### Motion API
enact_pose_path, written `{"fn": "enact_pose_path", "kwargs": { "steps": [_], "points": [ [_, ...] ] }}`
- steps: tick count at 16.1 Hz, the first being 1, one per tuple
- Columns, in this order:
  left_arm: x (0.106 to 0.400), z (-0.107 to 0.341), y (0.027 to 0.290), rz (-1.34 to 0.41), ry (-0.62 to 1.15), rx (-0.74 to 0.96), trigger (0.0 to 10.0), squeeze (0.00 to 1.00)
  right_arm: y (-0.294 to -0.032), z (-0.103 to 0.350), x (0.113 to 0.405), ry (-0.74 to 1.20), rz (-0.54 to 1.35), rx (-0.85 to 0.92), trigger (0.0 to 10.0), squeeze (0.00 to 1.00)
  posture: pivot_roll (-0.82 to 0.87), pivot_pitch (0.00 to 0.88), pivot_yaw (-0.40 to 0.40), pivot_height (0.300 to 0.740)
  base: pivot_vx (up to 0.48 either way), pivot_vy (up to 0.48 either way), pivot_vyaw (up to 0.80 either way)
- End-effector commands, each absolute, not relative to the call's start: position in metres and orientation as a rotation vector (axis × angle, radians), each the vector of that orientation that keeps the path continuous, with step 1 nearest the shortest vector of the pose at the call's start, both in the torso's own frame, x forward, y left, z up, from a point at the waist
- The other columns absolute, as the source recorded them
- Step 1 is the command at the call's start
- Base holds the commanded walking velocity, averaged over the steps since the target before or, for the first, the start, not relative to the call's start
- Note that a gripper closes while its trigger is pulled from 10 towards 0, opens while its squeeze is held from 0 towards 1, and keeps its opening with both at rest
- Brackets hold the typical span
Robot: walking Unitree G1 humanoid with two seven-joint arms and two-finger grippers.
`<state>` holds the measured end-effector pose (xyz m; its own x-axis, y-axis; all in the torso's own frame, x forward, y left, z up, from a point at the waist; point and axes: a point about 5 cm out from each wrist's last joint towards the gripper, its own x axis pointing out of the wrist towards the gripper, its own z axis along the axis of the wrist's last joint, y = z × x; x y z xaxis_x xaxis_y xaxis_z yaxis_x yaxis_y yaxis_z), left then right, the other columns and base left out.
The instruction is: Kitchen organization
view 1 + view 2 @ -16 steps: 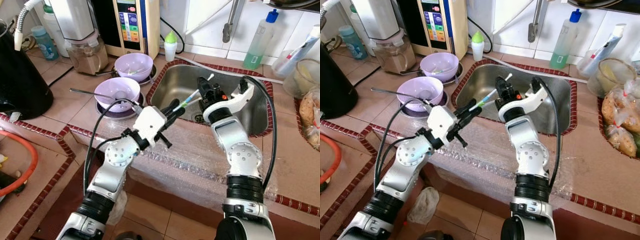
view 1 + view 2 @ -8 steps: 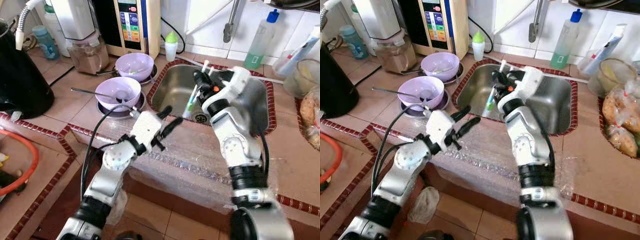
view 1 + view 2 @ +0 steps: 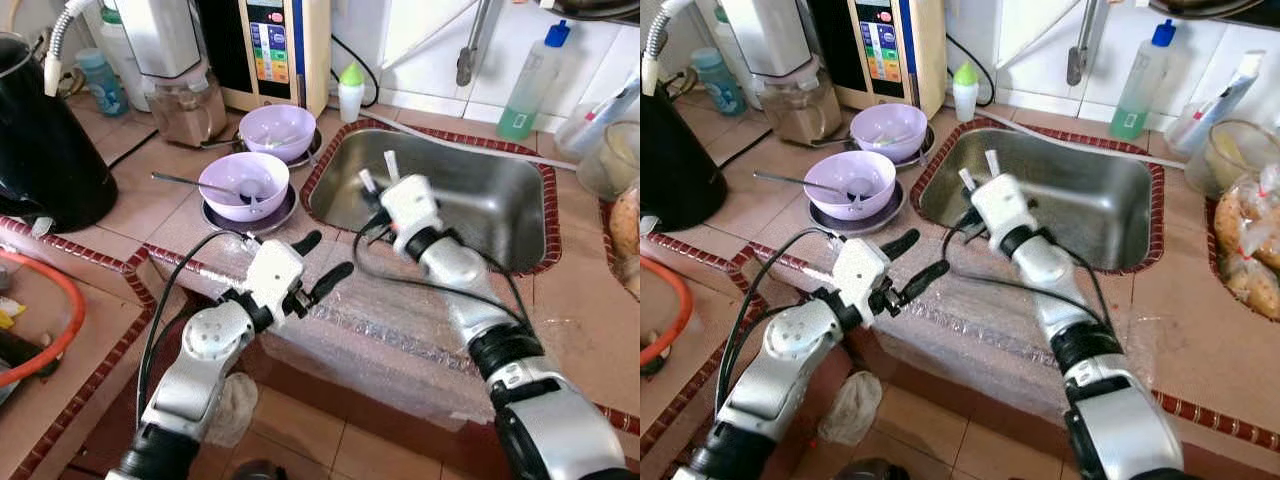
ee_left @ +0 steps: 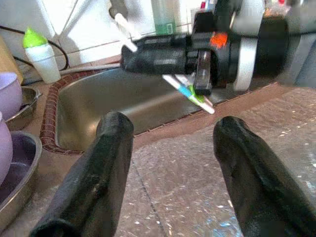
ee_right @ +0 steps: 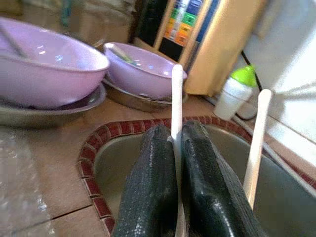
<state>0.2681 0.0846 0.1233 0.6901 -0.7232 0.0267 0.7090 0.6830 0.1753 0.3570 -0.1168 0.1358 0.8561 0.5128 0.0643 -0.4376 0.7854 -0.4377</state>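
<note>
The right gripper is clamped on two white sticks with green-blue bands, held above the sink near its left rim. The left gripper hangs over the counter, fingers spread, holding nothing. No legible writing.

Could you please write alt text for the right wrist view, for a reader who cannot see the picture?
The right gripper is shut on a thin white stick above the sink, and a second white stick stands beside it. Behind are two purple bowls on metal plates and a small green-capped bottle.
</note>
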Motion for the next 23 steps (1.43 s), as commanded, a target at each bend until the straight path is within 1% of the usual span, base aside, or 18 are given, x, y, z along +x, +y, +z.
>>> {"fn": "enact_pose_path", "kwargs": {
  "steps": [1, 3, 4, 6, 8, 10, 11, 12, 14, 15, 16, 19, 20, 21, 22, 23],
  "points": [
    [0.268, 0.127, 0.090, -0.788, -0.099, 0.160, 10.0, 1.00, -0.116, 0.129, 0.356, -0.171, 0.526, -0.471, 10.0, 1.00, 0.06, 0.018, 0.064, 0.740, 0.000, 0.000, 0.00],
    [0.266, 0.126, 0.093, -0.778, -0.088, 0.169, 10.0, 1.00, -0.113, 0.122, 0.351, -0.206, 0.566, -0.572, 10.0, 1.00, 0.06, 0.017, 0.064, 0.740, 0.000, 0.000, 0.00],
    [0.265, 0.126, 0.093, -0.778, -0.083, 0.169, 10.0, 1.00, -0.112, 0.118, 0.349, -0.204, 0.580, -0.582, 10.0, 1.00, 0.06, 0.015, 0.064, 0.740, 0.000, 0.000, 0.00],
    [0.264, 0.126, 0.093, -0.780, -0.072, 0.168, 10.0, 1.00, -0.115, 0.112, 0.347, -0.188, 0.585, -0.582, 10.0, 1.00, 0.06, 0.011, 0.064, 0.740, 0.000, 0.000, 0.00],
    [0.264, 0.126, 0.091, -0.783, -0.067, 0.171, 10.0, 1.00, -0.121, 0.108, 0.346, -0.165, 0.571, -0.530, 10.0, 1.00, 0.05, 0.006, 0.066, 0.740, 0.000, 0.000, 0.00],
    [0.268, 0.130, 0.090, -0.770, -0.093, 0.187, 10.0, 1.00, -0.128, 0.104, 0.343, -0.135, 0.560, -0.429, 10.0, 1.00, 0.05, 0.000, 0.067, 0.740, 0.000, 0.000, 0.00],
    [0.270, 0.133, 0.091, -0.749, -0.113, 0.195, 10.0, 1.00, -0.129, 0.101, 0.341, -0.129, 0.563, -0.406, 10.0, 1.00, 0.04, 0.000, 0.069, 0.740, 0.000, 0.000, 0.00],
    [0.277, 0.138, 0.097, -0.689, -0.142, 0.210, 10.0, 1.00, -0.133, 0.091, 0.330, -0.093, 0.580, -0.341, 10.0, 1.00, 0.03, 0.000, 0.069, 0.740, 0.000, 0.000, 0.00],
    [0.285, 0.144, 0.105, -0.616, -0.185, 0.227, 10.0, 1.00, -0.137, 0.079, 0.314, -0.057, 0.580, -0.276, 10.0, 1.00, 0.02, 0.000, 0.065, 0.740, 0.000, 0.000, 0.00],
    [0.291, 0.152, 0.110, -0.553, -0.238, 0.267, 10.0, 1.00, -0.138, 0.076, 0.303, -0.059, 0.558, -0.219, 10.0, 1.00, 0.02, 0.000, 0.056, 0.740, 0.000, 0.000, 0.00],
    [0.293, 0.159, 0.114, -0.519, -0.302, 0.325, 10.0, 1.00, -0.139, 0.080, 0.300, -0.082, 0.513, -0.180, 10.0, 1.00, 0.02, 0.000, 0.056, 0.740, 0.000, 0.000, 0.00],
    [0.299, 0.161, 0.120, -0.464, -0.307, 0.290, 10.0, 1.00, -0.135, 0.093, 0.298, -0.109, 0.334, -0.004, 10.0, 1.00, -0.01, 0.000, 0.058, 0.740, 0.000, 0.000, 0.00],
    [0.300, 0.163, 0.120, -0.451, -0.328, 0.287, 10.0, 1.00, -0.132, 0.097, 0.296, -0.111, 0.311, 0.026, 10.0, 1.00, -0.02, 0.000, 0.060, 0.740, 0.000, 0.000, 0.00],
    [0.301, 0.165, 0.121, -0.436, -0.344, 0.285, 10.0, 1.00, -0.130, 0.100, 0.295, -0.115, 0.315, 0.035, 10.0, 0.57, -0.02, 0.000, 0.060, 0.740, 0.000, 0.000, 0.00],
    [0.302, 0.166, 0.122, -0.413, -0.365, 0.299, 10.0, 1.00, -0.128, 0.105, 0.293, -0.119, 0.302, 0.055, 10.0, 0.00, -0.03, 0.000, 0.062, 0.740, 0.000, 0.000, 0.00],
    [0.304, 0.167, 0.124, -0.386, -0.372, 0.313, 10.0, 1.00, -0.127, 0.108, 0.292, -0.116, 0.296, 0.061, 10.0, 0.00, -0.03, 0.000, 0.062, 0.740, 0.000, 0.000, 0.00]
  ]
}}
